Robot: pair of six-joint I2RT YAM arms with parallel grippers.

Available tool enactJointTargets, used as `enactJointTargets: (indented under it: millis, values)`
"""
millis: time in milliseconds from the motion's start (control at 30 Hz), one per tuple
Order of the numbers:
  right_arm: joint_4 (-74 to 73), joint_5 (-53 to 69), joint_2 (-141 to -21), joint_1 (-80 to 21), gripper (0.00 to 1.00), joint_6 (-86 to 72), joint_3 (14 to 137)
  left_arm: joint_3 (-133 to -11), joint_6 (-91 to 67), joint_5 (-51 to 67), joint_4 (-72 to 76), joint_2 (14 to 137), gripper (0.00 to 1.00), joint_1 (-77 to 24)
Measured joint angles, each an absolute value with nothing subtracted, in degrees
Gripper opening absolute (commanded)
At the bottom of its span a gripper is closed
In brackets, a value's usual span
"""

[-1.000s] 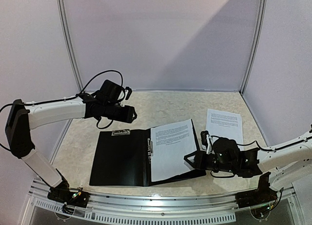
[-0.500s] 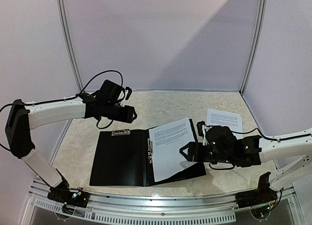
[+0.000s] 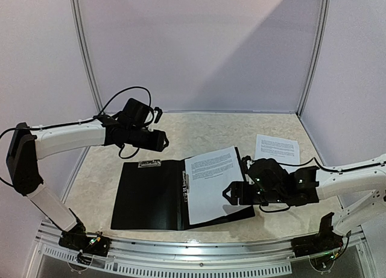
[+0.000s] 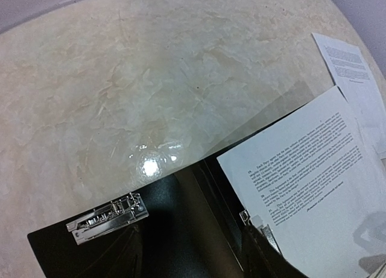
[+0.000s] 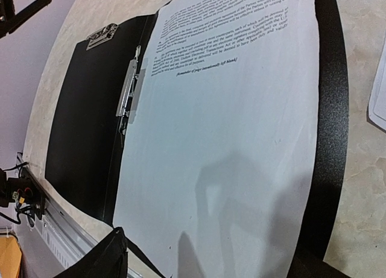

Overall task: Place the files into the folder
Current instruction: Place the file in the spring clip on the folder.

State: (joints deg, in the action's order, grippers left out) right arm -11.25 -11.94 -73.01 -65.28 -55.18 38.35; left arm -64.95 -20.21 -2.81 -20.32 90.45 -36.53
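Hovering above the counter [image 3: 199, 133] at the left, the left pincer [image 3: 161, 141] hangs over the far edge of the open black folder's [image 3: 148, 196] left leaf, well clear of it. This pincer is partly open; its wrist view shows only a dark sliver at the bottom edge, and nothing is seen held in it. Just below it, on that far edge, sits a small metal clip [image 3: 149, 164].

The folder lies flat and open near the front of the counter. A long metal spine clip [image 3: 186, 184] runs down its middle. On the right leaf rests a printed sheet [image 3: 211, 181], slightly askew, with its left edge right against the spine clip; whether the clip clamps it cannot be told.

The right pincer [image 3: 231, 193] is low over the right edge of that sheet, casting a shadow on the paper. Its fingers [image 5: 99, 260] stand wide apart at opposite corners of the right wrist view, with the paper lying free beneath them and nothing pinched.

Farther right and back, a second printed sheet [image 3: 277, 149] lies on the bare counter, apart from the folder.
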Motion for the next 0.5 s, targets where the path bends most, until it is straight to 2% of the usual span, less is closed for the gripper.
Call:
enactJointTargets:
  millis: [67,100,133,500]
  values:
    - [-11.8,-11.9,-73.4,-65.5,0.84,-55.2,39.0,-64.9,-20.2,-2.7,-20.3,90.5,0.56,-36.5]
    - [-12.3,-11.9,-73.5,-65.6,0.94,-55.2,39.4,-64.9,-20.2,-2.5,-20.3,90.5,0.56,-36.4]
    - [-12.7,-11.9,-73.6,-65.7,0.98,-55.4,39.6,-64.9,-20.2,-2.5,-20.3,90.5,0.56,-36.4]
    - [-26.9,-14.7,-74.5,-70.6,0.99,-58.3,48.3,-64.9,-20.8,-1.6,-20.3,90.2,0.57,-35.8]
